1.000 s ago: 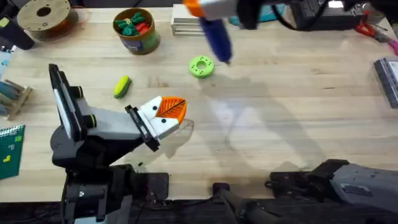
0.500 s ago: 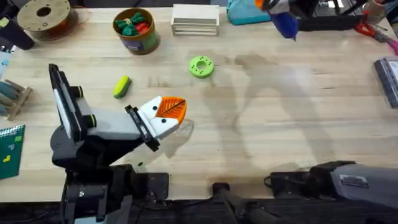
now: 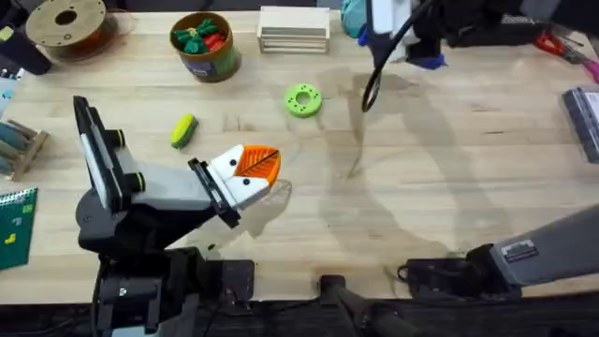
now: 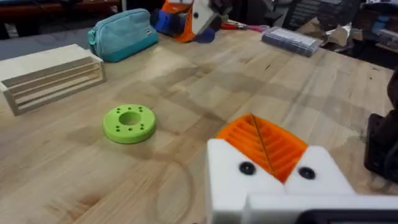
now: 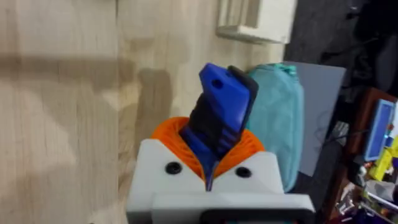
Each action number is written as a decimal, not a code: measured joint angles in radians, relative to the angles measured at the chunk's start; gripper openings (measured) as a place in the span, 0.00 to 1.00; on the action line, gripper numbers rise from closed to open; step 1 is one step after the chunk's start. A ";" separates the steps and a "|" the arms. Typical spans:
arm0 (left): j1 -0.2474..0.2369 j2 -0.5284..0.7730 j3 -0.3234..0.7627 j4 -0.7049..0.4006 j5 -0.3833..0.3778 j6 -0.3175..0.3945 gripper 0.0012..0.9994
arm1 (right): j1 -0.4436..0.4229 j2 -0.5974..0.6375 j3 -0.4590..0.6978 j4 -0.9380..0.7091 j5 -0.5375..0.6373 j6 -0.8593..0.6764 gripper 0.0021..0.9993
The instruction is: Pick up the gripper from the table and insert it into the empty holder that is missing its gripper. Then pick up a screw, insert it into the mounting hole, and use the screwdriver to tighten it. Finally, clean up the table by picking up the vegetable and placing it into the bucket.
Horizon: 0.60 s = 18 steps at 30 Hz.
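Note:
My right gripper (image 5: 214,149) is shut on the blue screwdriver (image 5: 224,102), held up over the table's far edge beside a teal pouch (image 5: 283,118); from overhead the right gripper (image 3: 386,19) shows there too. The left gripper (image 3: 255,165) rests low at front left, its orange pads (image 4: 264,146) pressed together with nothing between them. The yellow-green vegetable (image 3: 183,130) lies on the table left of it. The bucket (image 3: 208,62) stands at the back left with red and green toy pieces inside. The loose gripper, an empty holder and the screw are out of view.
A bright-green ring disc (image 3: 302,99) lies mid-table. A slatted wooden box (image 3: 293,28) and the teal pouch (image 4: 121,34) sit along the far edge. A filament spool (image 3: 65,23) is at back left, and a grey case (image 3: 585,117) at the right edge.
The right gripper has carried the screwdriver away from above the green disc to the far edge by the teal pouch. The left arm has stayed still.

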 joint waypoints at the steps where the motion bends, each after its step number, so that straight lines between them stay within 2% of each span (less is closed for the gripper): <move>1: 0.000 0.000 0.000 0.000 0.000 0.000 0.00 | 0.000 0.017 0.000 0.000 0.007 -0.011 0.01; 9: 0.000 0.000 0.000 0.000 0.000 0.000 0.00 | 0.000 0.127 0.000 0.009 0.026 -0.051 0.01; 18: 0.000 0.000 0.000 0.000 0.000 0.000 0.00 | -0.006 0.174 0.000 0.034 0.047 -0.073 0.01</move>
